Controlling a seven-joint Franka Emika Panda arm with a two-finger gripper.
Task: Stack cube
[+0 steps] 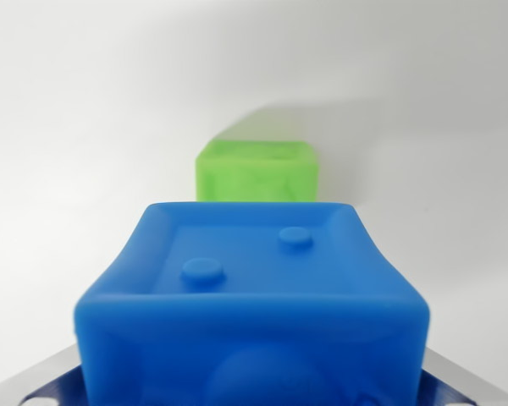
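Blue cube (254, 304) with two raised studs fills the foreground, held above a white surface (68, 127). A green cube (256, 172) sits behind it. The gripper's metal parts at the bottom corners pinch the blue cube.

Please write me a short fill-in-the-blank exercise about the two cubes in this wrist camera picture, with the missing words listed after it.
1. The cube nearest the camera is coloured ____.
2. The cube farther away is coloured ____.
3. The number of round studs showing on the near cube's top face is ____.
4. The surface around the cubes is coloured ____.

Missing words: blue; green; two; white
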